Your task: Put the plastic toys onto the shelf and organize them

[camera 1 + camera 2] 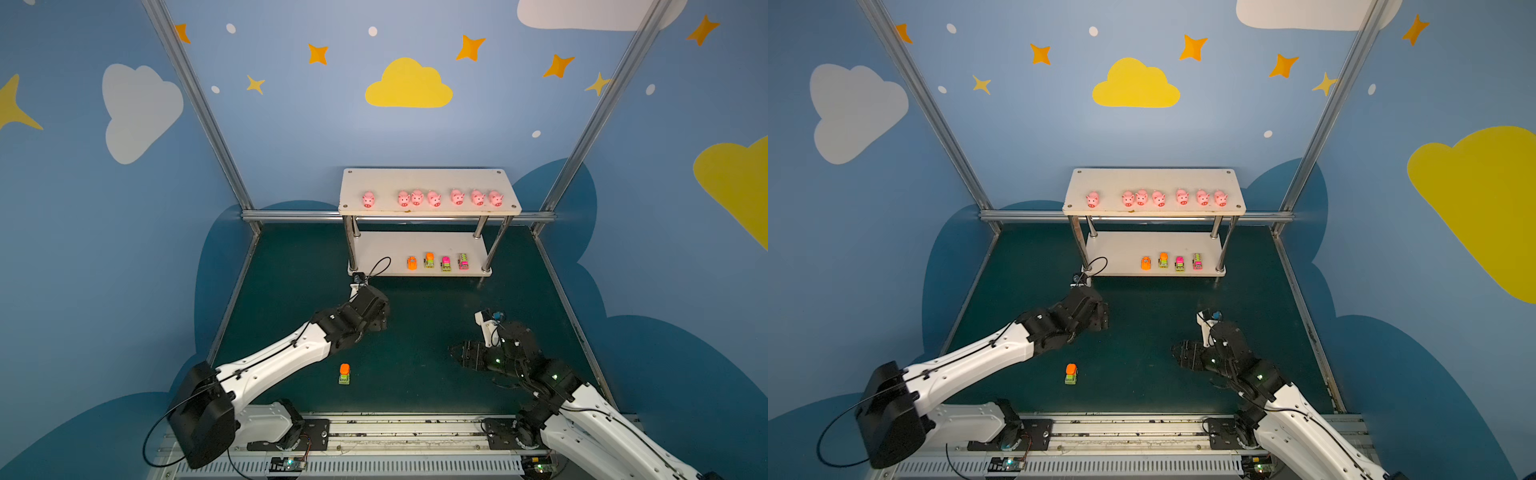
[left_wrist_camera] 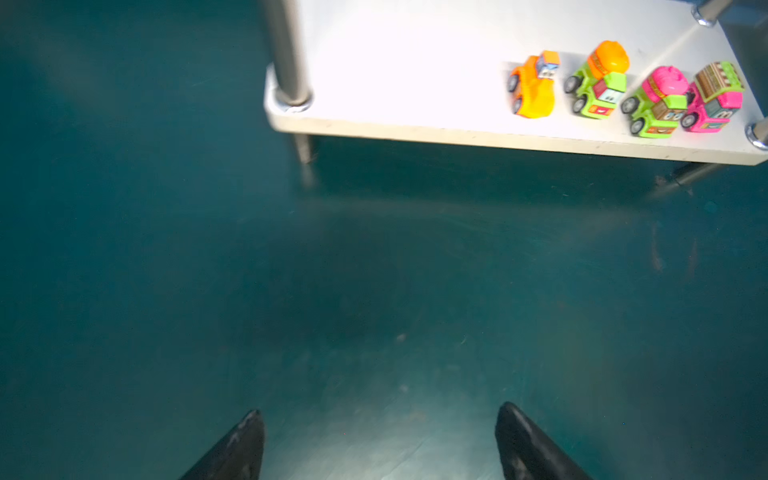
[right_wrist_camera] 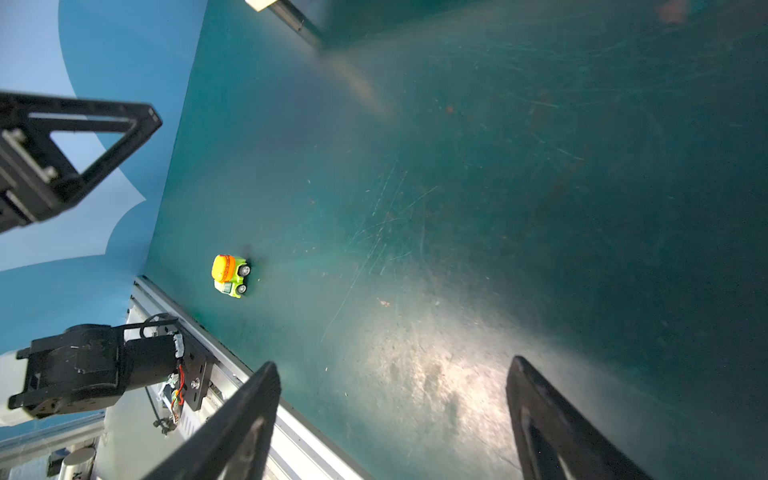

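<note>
Your left gripper (image 2: 380, 415) has its fingers spread wide with nothing between them, hanging over the bare green mat (image 2: 374, 270) just in front of the lower board of the shelf (image 2: 415, 62). Your right gripper (image 3: 392, 365) is spread and empty too, low over the mat. Seven pigs (image 1: 434, 198) sit in a row on the top board and four vehicles (image 1: 429, 260) line the lower one. One orange-and-green truck (image 1: 344, 374) is on the mat near the front, well apart from the shelf.
</note>
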Robot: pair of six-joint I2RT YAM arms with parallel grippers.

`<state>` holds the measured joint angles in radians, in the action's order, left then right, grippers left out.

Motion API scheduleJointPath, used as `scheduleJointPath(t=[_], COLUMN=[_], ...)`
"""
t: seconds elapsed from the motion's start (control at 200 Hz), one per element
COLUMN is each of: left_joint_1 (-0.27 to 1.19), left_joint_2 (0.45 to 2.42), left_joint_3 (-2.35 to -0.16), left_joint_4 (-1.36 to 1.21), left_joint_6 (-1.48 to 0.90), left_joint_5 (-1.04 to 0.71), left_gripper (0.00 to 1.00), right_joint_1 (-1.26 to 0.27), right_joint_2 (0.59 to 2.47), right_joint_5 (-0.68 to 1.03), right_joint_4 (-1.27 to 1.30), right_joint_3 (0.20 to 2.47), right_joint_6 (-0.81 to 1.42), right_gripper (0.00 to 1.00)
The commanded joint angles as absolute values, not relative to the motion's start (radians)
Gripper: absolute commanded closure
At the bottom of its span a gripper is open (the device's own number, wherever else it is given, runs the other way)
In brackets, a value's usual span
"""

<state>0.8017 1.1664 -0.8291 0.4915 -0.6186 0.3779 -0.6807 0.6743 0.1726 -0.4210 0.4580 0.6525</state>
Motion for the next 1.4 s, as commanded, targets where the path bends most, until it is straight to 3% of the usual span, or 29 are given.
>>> scheduleJointPath(t=[0.0, 0.305, 0.491, 0.796, 1.091, 1.397], left_joint_1=[0.823, 0.926, 0.966, 1.047, 1.069, 1.069], left_joint_2=[1.067, 0.803, 0.700, 0.791, 0.805, 0.868], left_joint_3=[-0.749, -0.565, -0.454, -0.363, -0.312, -0.302], left_joint_4=[0.605, 0.773, 0.743, 0.620, 0.568, 0.514], left_joint_6=[-0.730, -0.910, -0.988, -1.073, -1.097, -1.097], left_joint_5=[0.419, 0.443, 0.435, 0.429, 0.433, 0.410], left_gripper=[0.13, 0.13, 0.14, 0.17, 0.32, 0.40], right_joint_1=[-0.719, -0.795, -0.823, -0.857, -0.874, -0.877], right_joint_2=[0.724, 0.881, 0.916, 0.908, 0.908, 0.908], right_joint_5=[0.185, 0.201, 0.190, 0.146, 0.129, 0.126], right_joint_4=[-0.332, -0.242, -0.228, -0.265, -0.273, -0.276], right_joint_3=[0.476, 0.526, 0.547, 0.569, 0.570, 0.563], right_joint_6=[0.663, 0.673, 0.684, 0.689, 0.696, 0.698], right_gripper=[0.16, 0.16, 0.16, 0.16, 0.16, 0.16])
